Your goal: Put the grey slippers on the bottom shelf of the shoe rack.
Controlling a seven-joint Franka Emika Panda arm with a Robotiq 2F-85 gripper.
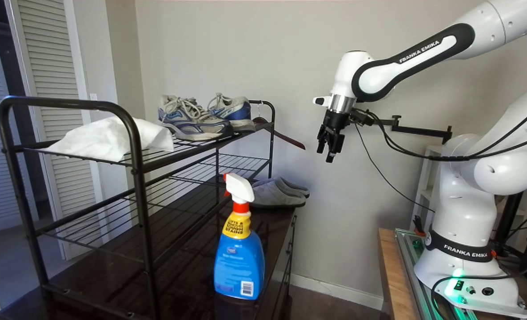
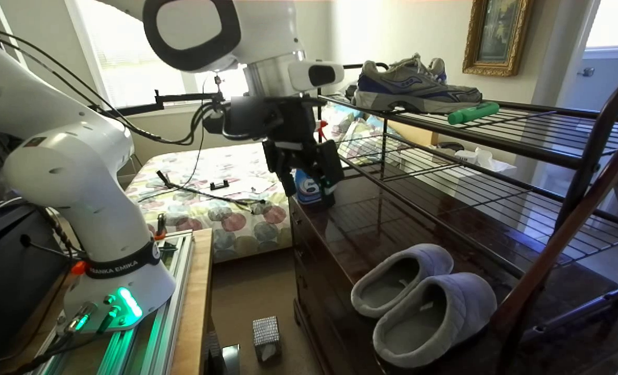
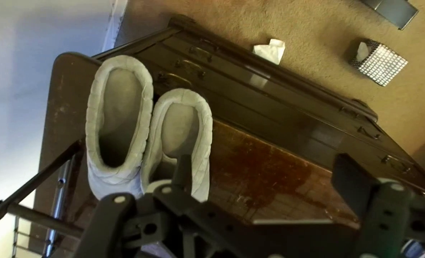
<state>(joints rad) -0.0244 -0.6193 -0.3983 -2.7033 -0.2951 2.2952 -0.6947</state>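
Evidently, the gripper (image 3: 264, 170) is spread; an off-centre grasp could nudge the grey slippers (image 2: 424, 312), near a corner of the dresser top (image 2: 358, 234), over its front edge.

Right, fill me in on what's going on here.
A robot arm is meant to put away the grey slippers, but it is handling nothing right now: its gripper hangs in the air, open and empty. The slippers sit side by side on the dark dresser, beside the shoe rack and not yet on it. Sneakers sit up on the rack.
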